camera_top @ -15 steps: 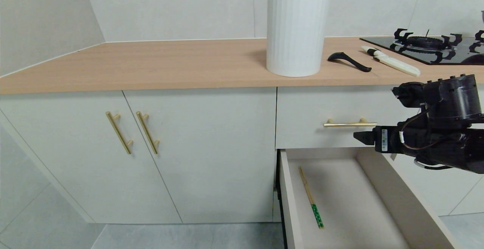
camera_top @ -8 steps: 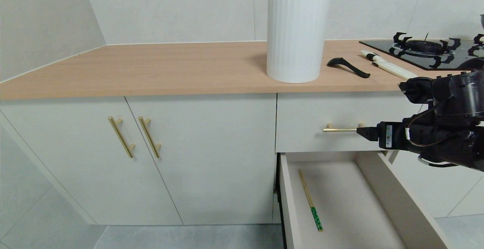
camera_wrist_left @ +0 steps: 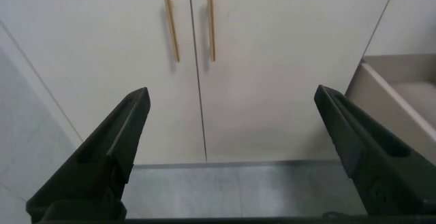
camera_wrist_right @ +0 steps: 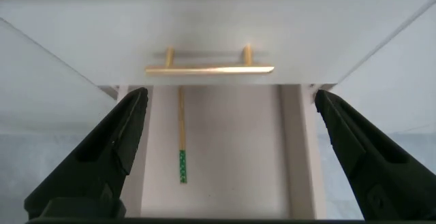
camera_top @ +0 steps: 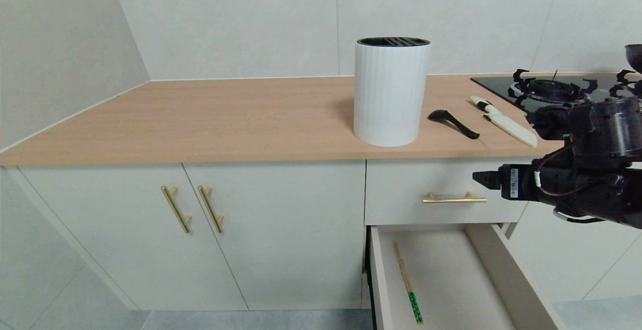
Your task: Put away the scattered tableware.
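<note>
- Your right claw hangs released, fingers spread, above the open drawer.
- Your left claw is released too, facing the doors.
- Chopsticks lie by the drawer's left wall.
- Knife and spoon lie near the tabletop's front edge, right of the holder.

Head: above light wooden countertop, open white drawer.
Right wrist: near, facing same drawer.
Left wrist: facing white cabinet doors.

wooden counter, white holder, black scoop, knife
</note>
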Controlling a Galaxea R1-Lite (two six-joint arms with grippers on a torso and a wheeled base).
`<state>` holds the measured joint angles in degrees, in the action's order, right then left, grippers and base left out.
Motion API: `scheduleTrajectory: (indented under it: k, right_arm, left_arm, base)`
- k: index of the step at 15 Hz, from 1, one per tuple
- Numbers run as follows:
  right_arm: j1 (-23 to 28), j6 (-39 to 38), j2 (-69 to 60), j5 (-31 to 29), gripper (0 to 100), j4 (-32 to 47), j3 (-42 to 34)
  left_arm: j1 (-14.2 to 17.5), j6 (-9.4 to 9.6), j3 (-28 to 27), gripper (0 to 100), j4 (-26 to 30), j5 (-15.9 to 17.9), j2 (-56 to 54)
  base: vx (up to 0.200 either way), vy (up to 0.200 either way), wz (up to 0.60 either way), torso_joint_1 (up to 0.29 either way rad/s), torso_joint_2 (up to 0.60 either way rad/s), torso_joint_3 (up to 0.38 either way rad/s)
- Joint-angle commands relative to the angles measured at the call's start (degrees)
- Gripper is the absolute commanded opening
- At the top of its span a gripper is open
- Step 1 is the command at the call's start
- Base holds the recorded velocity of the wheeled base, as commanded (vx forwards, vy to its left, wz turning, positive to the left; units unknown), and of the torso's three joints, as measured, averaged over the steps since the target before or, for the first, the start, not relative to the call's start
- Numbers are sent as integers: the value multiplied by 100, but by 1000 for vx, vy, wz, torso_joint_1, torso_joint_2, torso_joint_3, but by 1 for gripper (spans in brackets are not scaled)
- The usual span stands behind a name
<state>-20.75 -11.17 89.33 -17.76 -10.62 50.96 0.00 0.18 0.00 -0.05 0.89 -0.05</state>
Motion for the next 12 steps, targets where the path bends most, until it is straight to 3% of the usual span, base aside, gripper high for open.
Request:
scheduleTrajectory:
  k: [1,8,12]
  right_arm:
    - [9,0,67,1,100,-2,2]
    - [80,9,128,27,100,-2,2]
    - [89,220,322,115,100,-432,64]
  left_arm:
    - [0,-1,0,100,-4,-1,5]
    - [0,-1,0,100,-4,-1,5]
    - [0,-1,0,100,5,-1,5]
  base:
    - [0,0,0,193,-481,-290]
    - [0,0,0,200,-484,-288]
    - [0,0,0,82,-185,-111]
